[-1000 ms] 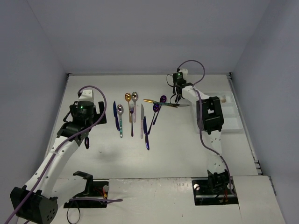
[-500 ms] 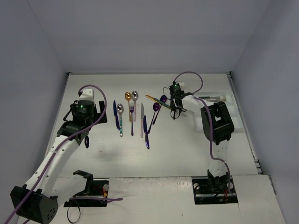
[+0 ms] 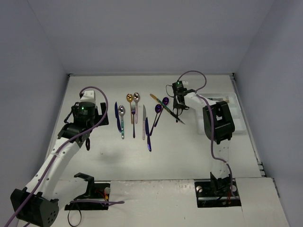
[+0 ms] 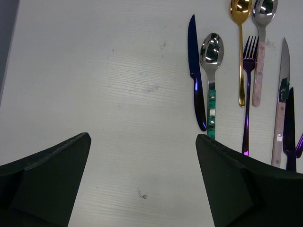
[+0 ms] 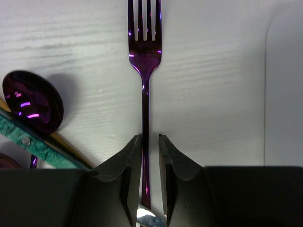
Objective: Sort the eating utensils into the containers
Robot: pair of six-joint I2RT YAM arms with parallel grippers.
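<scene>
Top external view puts the white tray at the right side of the table, partly behind the right arm. The right gripper hangs just off the tray's left end. The left gripper is well apart from the tray, on the far side of the row of utensils that lies to the tray's left.

In the left wrist view, the left gripper has its jaws spread wide over bare table, holding and touching nothing.

In the right wrist view, the right gripper is nearly closed, leaving only a narrow slot. The handle of the purple fork runs through that slot. It sits against one finger with a sliver of gap at the other, so whether it is actually pinched cannot be told from here.

The fork's long axis lines up with the fingers. Its tines point straight away from the gripper, and its length seems parallel to the tray wall (the pale edge at the right of that view), near it but not touching.

On the fork's side away from the tray lie a purple spoon and a teal-handled utensil, which crosses over the spoon's neck.
</scene>
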